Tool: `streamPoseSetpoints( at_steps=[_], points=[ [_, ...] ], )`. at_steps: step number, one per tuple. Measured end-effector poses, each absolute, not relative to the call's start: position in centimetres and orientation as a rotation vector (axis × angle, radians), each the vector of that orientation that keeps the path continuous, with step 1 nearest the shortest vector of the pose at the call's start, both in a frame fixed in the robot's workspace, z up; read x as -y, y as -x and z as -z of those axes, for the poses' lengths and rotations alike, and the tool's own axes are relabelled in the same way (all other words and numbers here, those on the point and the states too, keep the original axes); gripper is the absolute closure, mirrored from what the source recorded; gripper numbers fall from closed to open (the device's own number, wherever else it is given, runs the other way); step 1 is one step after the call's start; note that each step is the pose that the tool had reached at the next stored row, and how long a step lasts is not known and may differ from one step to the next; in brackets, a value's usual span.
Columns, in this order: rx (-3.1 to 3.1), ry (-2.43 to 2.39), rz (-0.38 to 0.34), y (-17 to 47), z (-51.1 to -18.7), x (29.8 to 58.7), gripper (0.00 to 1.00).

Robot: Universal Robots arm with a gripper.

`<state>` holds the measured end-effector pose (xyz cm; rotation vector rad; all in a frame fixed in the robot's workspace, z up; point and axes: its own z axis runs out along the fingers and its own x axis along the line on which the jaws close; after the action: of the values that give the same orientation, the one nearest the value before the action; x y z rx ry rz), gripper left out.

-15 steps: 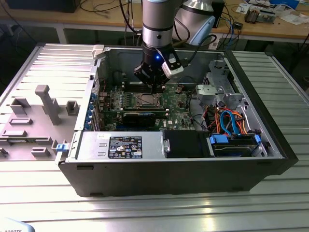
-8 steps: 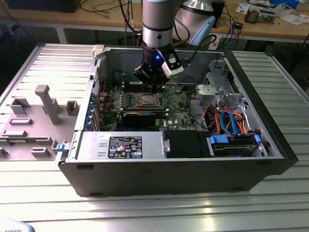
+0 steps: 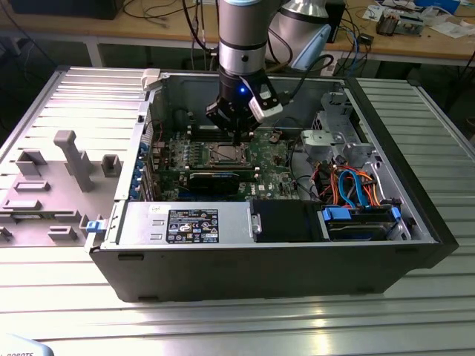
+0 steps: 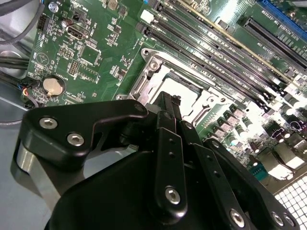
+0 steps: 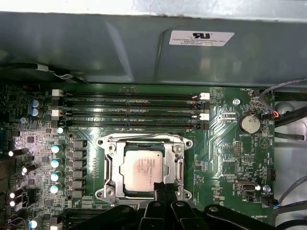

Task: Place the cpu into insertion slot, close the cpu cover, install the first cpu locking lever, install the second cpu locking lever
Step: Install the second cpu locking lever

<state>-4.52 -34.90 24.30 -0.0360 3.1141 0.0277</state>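
The cpu (image 5: 144, 171), a dull silver square chip, lies in the insertion slot (image 5: 103, 142) on the green motherboard. The cpu cover (image 5: 112, 165), a silver frame plate, lies flat around the chip's edges, with the chip showing through its window. In both wrist views my gripper (image 5: 162, 186) stands at the slot's near edge, just above the cover's rim. Its black fingers are pressed together with nothing between them. The second wrist view has the gripper (image 4: 168, 98) tip over the cover (image 4: 144, 82) and the chip's pale top (image 4: 186, 94). Seen from the exterior view, the gripper (image 3: 236, 139) hangs over the slot (image 3: 224, 154).
Long black memory slots (image 5: 129, 112) run beside the socket, toward the grey case wall (image 5: 144, 48). A coin battery (image 5: 250, 123) sits on the board. A black graphics card (image 3: 215, 178), a power supply (image 3: 185, 222) and cabled drive bays (image 3: 356, 196) fill the case. A grey fixture tray (image 3: 59, 178) lies outside.
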Motion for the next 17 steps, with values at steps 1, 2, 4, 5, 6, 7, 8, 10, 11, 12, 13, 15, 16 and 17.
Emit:
streamPoseSetpoints(
  at_steps=[1,2,4,5,6,7,8,10,11,12,13,15,16,17],
  points=[
    [-3.114,0.036,-0.027,4.5,-24.4,34.9,0.89],
    [-3.114,0.036,-0.027,4.5,-24.6,34.9,0.89],
    [-3.114,0.036,-0.027,4.5,-25.0,34.9,0.89],
    [-3.114,0.036,-0.027,4.5,-25.1,34.9,0.89],
    [-3.114,0.036,-0.028,4.5,-25.1,34.9,0.89],
    [-3.114,0.036,-0.028,4.5,-25.1,34.9,0.89],
    [-3.114,0.036,-0.027,4.5,-25.1,35.0,0.89],
    [-3.114,0.036,-0.028,4.5,-25.1,35.1,0.89],
    [-3.114,0.036,-0.027,4.5,-25.1,35.3,0.89],
    [-3.114,0.036,-0.027,4.5,-25.0,35.6,0.89],
    [-3.114,0.036,-0.027,4.5,-25.0,36.0,0.89],
    [-3.115,0.036,-0.028,4.5,-25.0,36.5,0.89],
    [-3.115,0.036,-0.027,4.5,-25.0,36.6,0.89],
    [-3.115,0.036,-0.028,4.5,-25.0,36.6,0.89]
  ],
)
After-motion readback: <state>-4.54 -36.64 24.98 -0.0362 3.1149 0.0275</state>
